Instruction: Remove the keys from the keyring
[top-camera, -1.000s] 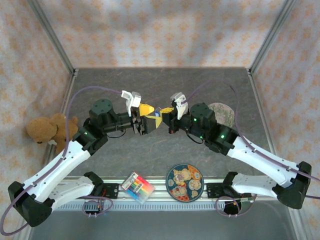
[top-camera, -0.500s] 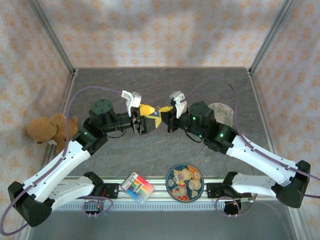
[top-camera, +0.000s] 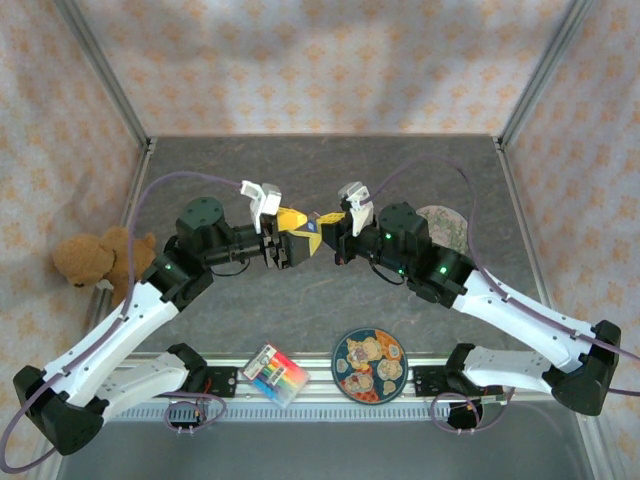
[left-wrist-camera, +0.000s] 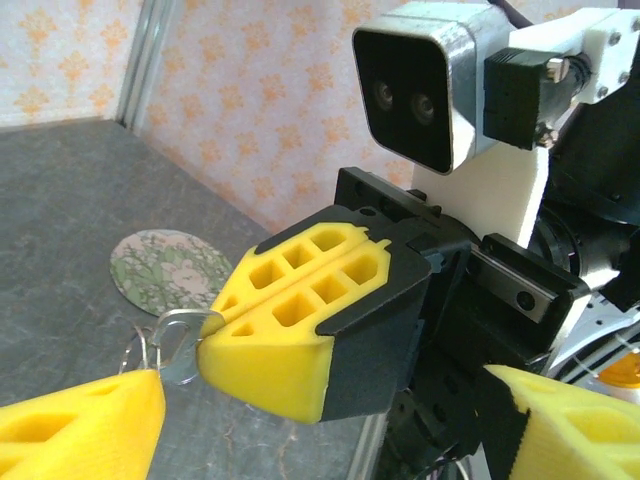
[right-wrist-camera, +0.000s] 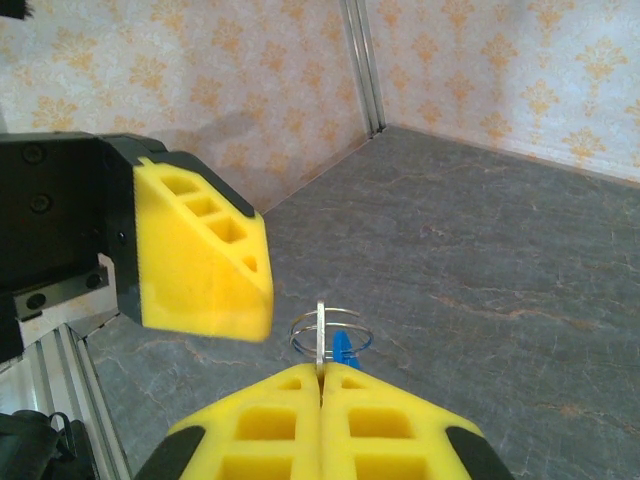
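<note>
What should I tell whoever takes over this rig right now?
Right gripper: shut on the key, held above the table.
Left gripper: open, a finger on either side of the key, gripping nothing.
Ring and blue tag: hanging at the key, just past the right fingertips.
Done: key lifted and presented.
Left: key not yet off; probably grip the ring with the left gripper and work it free.

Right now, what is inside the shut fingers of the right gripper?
The right gripper pinches a small silvery key, edge-on, sticking out past the tips. A thin wire ring and a blue tag sit beside it. The part of the key clamped inside is covered.
</note>
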